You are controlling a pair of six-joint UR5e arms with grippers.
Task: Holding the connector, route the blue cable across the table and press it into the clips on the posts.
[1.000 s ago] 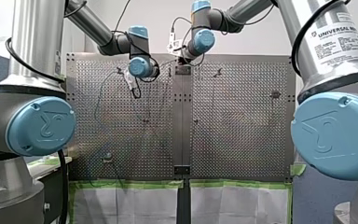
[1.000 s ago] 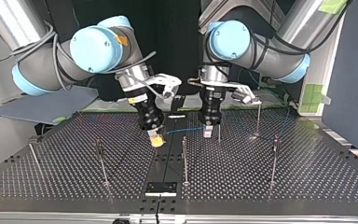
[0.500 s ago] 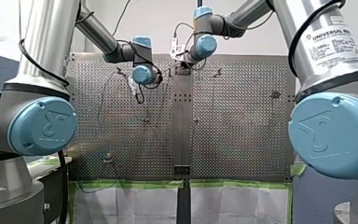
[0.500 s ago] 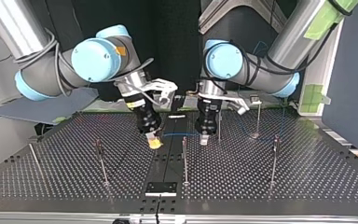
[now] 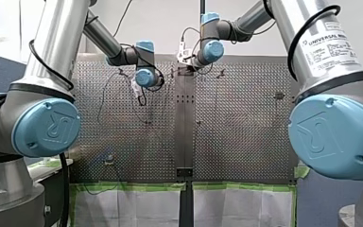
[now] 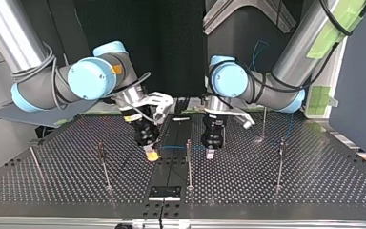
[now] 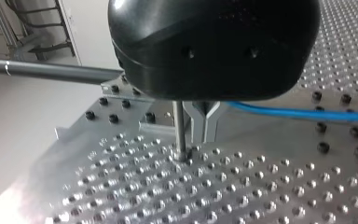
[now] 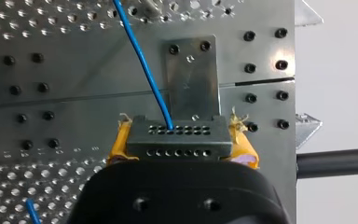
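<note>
**Top view.** My right gripper [image 6: 151,153], with yellow pads, hangs low over the perforated surface [image 6: 314,181] near its middle seam. My left gripper [image 6: 209,151] hangs near it. A post [image 6: 188,162] stands between the two, nearer the camera. The blue cable [image 6: 174,147] spans the gap from one gripper to the other.

**Right wrist view.** My right gripper is closed on the grey connector [image 8: 177,137], which is clamped between its yellow pads [image 8: 119,142]. The blue cable leaves the connector's upper row of holes and runs away over the surface.

**Left wrist view.** The blue cable reaches the tip of my left gripper, just beside a thin post [image 7: 180,130]. I cannot tell whether this gripper is open or closed.
</note>
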